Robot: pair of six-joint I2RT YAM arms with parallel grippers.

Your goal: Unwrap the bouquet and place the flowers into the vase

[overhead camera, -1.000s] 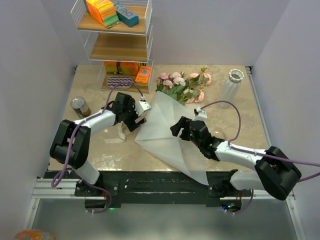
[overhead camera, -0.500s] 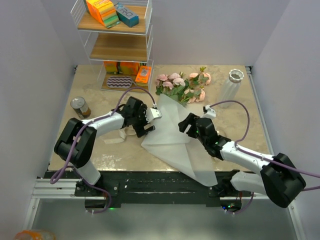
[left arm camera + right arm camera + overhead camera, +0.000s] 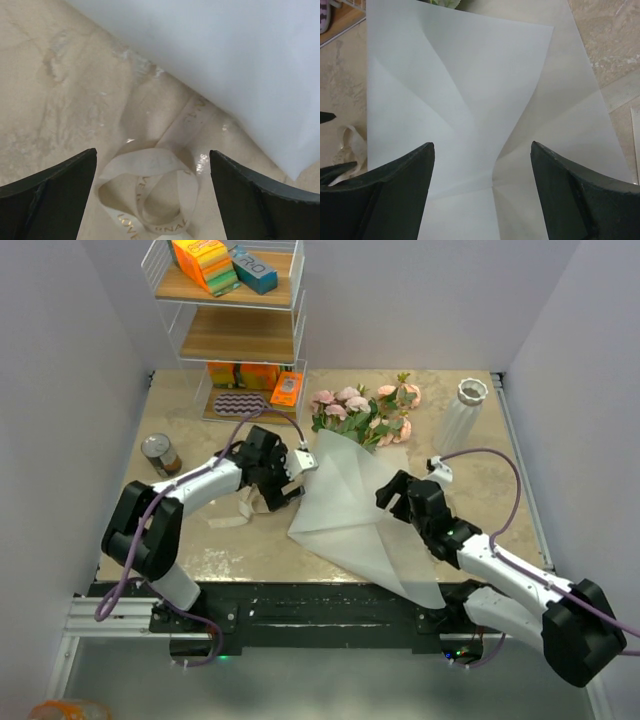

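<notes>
White translucent paper sheet (image 3: 340, 502) hides the stems of the pale pink roses (image 3: 350, 400); left gripper (image 3: 152, 160) and right gripper (image 3: 482, 150) stand wide, empty.

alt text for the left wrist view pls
The left claw hangs open, its two dark fingers framing a loose loop of cream ribbon lying on the marble table. A sheet of white wrapping paper fills the upper right.

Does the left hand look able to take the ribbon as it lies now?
Probably yes: the left hand is open, and the ribbon lies loose on the table right below it, beside the paper, its loop uncovered.
</notes>
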